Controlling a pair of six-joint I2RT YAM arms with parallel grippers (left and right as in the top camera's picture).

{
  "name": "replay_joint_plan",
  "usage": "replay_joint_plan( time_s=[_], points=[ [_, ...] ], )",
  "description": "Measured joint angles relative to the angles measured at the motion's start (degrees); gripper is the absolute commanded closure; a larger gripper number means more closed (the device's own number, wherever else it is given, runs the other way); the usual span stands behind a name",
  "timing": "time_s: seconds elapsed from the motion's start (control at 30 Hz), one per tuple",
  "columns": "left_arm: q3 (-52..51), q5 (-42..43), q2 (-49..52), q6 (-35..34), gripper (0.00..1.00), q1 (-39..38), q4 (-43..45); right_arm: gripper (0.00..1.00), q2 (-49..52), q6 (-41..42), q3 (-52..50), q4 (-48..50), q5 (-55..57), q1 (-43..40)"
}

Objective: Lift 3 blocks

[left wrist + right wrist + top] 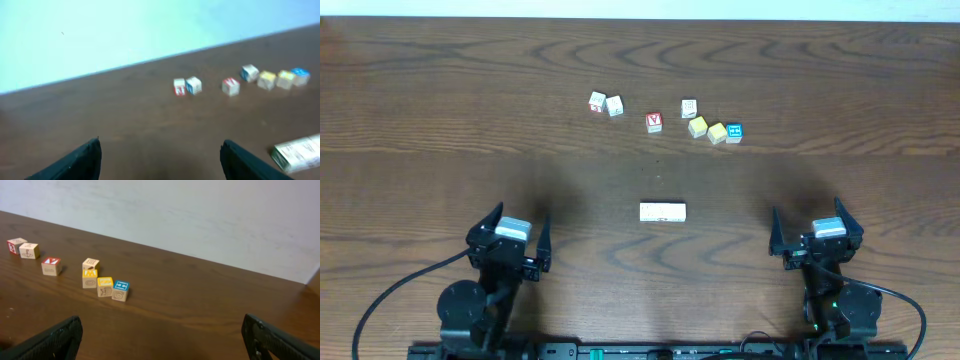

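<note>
Two yellow-topped blocks and a blue-topped one lie touching in a row; left pincer and right pincer both gape wide, empty.

The brown table carries seven blocks in a loose line at upper centre, and a white bar mid-frame.

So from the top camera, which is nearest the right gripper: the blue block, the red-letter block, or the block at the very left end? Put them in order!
From the right gripper, in the overhead view:
1. Blue block, at the right end of the far group.
2. Red-letter block, near the middle.
3. Left-end block, farthest left of all.
</note>
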Motion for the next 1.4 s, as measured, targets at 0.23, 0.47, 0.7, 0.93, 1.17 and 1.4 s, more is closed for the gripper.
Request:
replay_joint_plan(
  time_s=[0.23,0.47,0.7,0.93,1.17,1.4],
  points=[
    [-6.7,0.0,-2.9,-1.3,0.24,2.3,9.8,0.01,0.0,0.0,0.0,0.0,0.0,0.0],
    [-11.3,0.0,-3.2,-4.2,0.24,4.3,14.4,0.01,0.0,0.0,0.0,0.0,0.0,0.0],
    [-13.8,-0.8,-3.3,-7.3,0.24,4.5,16.8,0.01,0.0,0.0,0.0,0.0,0.0,0.0],
    [-13.8,-6.4,-3.3,-13.6,0.24,4.5,14.5,0.01,0.0,0.0,0.0,0.0,0.0,0.0],
    [-13.6,-8.6,-3.3,-14.8,0.24,4.5,14.1,0.01,0.0,0.0,0.0,0.0,0.0,0.0],
    [-13.6,-8.7,-3.3,-13.7,0.24,4.5,14.0,0.01,0.0,0.0,0.0,0.0,0.0,0.0]
  ],
)
